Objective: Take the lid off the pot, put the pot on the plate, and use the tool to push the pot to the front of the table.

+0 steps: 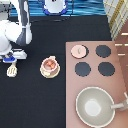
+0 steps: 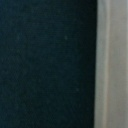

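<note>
Steep overhead of table (image 1: 35, 100); wrist close-up.

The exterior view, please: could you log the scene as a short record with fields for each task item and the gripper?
lid: off the pot, lying on the stove's burner nearest the exterior view's top left
pot: open, reddish pieces inside, sitting on the plate
plate: on the black table, under the pot
tool: flat on the table at the exterior view's left
gripper: directly above the tool's handle end, at the exterior view's left
sink: large grey, in the counter at the exterior view's bottom right
</note>
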Robot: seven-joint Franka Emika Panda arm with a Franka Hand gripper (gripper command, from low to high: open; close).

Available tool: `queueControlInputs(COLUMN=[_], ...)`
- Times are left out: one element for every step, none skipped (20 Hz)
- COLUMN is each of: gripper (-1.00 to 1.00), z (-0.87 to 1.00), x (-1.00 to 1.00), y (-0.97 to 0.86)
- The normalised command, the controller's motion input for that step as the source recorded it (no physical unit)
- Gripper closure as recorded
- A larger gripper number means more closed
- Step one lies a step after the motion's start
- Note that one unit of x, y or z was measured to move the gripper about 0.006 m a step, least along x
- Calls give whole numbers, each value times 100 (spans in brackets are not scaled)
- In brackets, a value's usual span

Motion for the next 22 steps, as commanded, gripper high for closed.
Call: queueControlInputs(gripper=[100, 100, 100, 100, 100, 100, 100, 100, 100, 100, 100, 100, 100, 100, 100, 100, 100, 100, 100, 100, 100, 100], z=[0, 0, 0, 0, 0, 0, 0, 0, 0, 0, 0, 0, 4, 14, 32, 50, 60, 65, 67, 71, 76, 83], x=[5, 4, 1, 0, 0, 0, 0, 0, 0, 0, 0, 0, 0, 0, 0, -5, -13, -25, -35, -43, -49, -53], y=[-13, -13, -12, -11, -11, -12, -12, -12, -11, -12, -9, -9, -8, -3, 0, 0, 11, 18, 21, 27, 33, 41])
